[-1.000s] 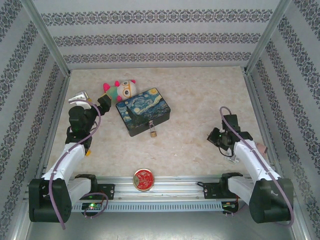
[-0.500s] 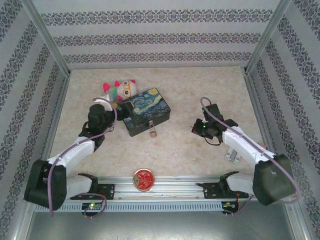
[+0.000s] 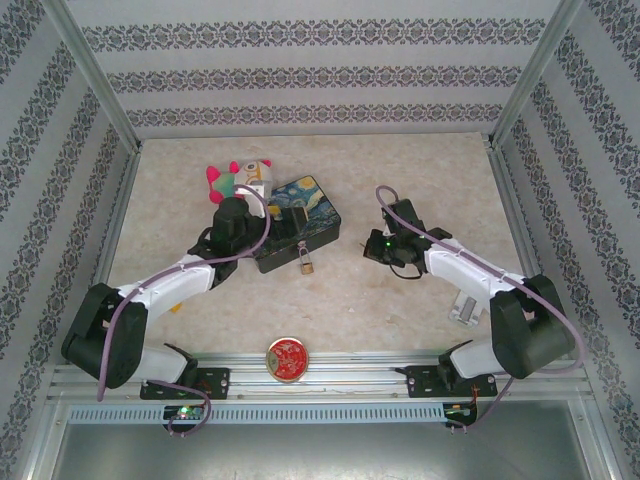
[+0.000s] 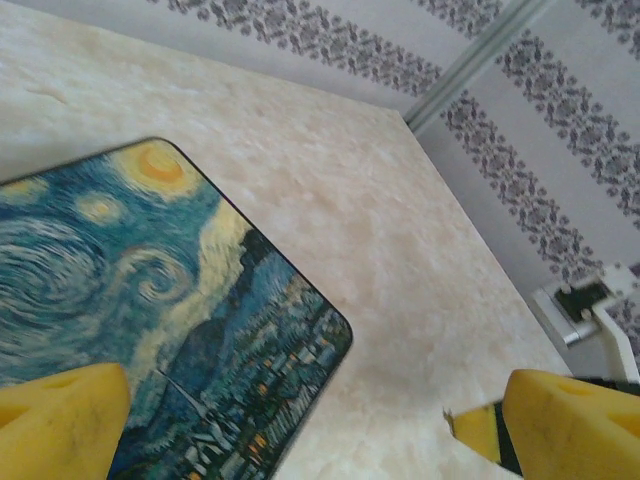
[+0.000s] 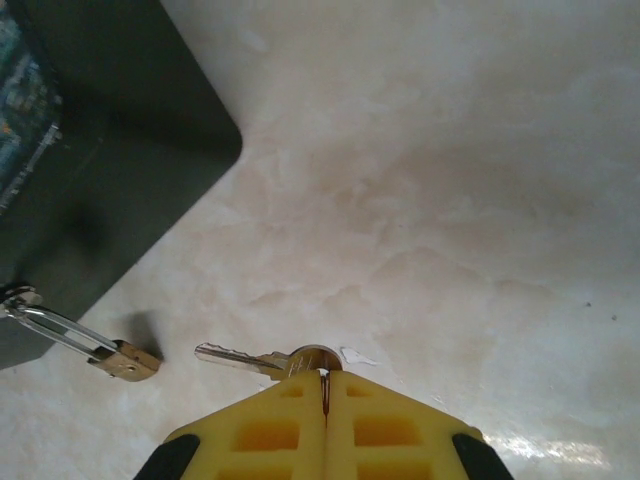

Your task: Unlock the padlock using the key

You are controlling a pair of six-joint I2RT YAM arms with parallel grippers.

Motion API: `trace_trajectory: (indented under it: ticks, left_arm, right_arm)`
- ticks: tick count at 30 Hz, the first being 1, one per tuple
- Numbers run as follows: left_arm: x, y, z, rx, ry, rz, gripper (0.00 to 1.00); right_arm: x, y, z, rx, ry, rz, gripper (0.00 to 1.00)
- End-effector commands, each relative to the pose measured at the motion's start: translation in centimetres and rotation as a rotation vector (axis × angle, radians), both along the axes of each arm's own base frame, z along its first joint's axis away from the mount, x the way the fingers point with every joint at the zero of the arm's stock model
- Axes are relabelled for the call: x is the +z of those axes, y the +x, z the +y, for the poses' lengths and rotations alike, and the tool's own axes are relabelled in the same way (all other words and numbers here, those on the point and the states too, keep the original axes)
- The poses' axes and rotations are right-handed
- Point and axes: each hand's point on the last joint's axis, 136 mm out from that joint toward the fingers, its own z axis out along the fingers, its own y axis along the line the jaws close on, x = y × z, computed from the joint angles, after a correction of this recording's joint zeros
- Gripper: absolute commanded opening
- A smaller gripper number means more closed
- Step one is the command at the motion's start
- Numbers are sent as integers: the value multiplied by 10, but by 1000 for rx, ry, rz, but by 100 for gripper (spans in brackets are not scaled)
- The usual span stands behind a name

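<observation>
Hanging by its thin silvery shackle from the clasp on the near side of the rectangular tin (image 3: 305, 205), whose lid is painted with a swirling blue-and-yellow night sky, the tiny brass-gold padlock (image 3: 306, 264) lies on the beige marbled table (image 3: 420, 180), near its middle. In the right wrist view the padlock (image 5: 127, 361) rests with its body on the tabletop just beside the tin's dark side wall. Its shackle runs up and to the left to the clasp at the picture's edge.

The right gripper (image 3: 369, 247) sits low over the table, to the right of the tin and apart from it. Its yellow fingers (image 5: 270, 430) are pressed flat together with no gap, pinching the round head of a small brass-gold metal key (image 5: 237, 356). The key's blade sticks out roughly level and points left toward the padlock. Its tip is near the brass body but not touching it.

The left gripper (image 3: 258, 212) hovers over the left part of the tin's lid. In the left wrist view its two yellow fingers (image 4: 60, 425) stand wide apart at the bottom corners of the picture, with nothing held between them and the painted lid below.

A white plush toy (image 3: 255, 172) with pink and green parts sits just beyond the tin's far left corner. A round red tin (image 3: 287, 358) lies at the near edge of the table, between the two arm bases.
</observation>
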Motion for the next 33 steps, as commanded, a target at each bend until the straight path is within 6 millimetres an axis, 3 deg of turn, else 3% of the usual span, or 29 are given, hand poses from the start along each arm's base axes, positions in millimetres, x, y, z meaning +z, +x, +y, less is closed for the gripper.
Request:
trace_trajectory:
  ticks: [1, 4, 13, 21, 25, 33]
  left_arm:
    - [-8, -8, -17, -44, 48, 31, 94]
    - [-12, -16, -35, -90, 74, 43, 90]
    - [-14, -26, -87, -217, 49, 63, 62]
    - [-21, -23, -116, -285, 26, 86, 41]
    - [-23, -23, -126, -316, 17, 97, 36]
    - [-21, -24, -138, -344, -22, 98, 37]
  right_arm:
    - [18, 9, 16, 18, 62, -54, 0]
    - [24, 9, 20, 29, 78, -68, 0]
    - [36, 6, 27, 48, 114, -101, 0]
    - [47, 0, 30, 60, 143, -128, 0]
    - [50, -3, 31, 63, 151, -137, 0]
    - [54, -3, 35, 76, 161, -142, 0]
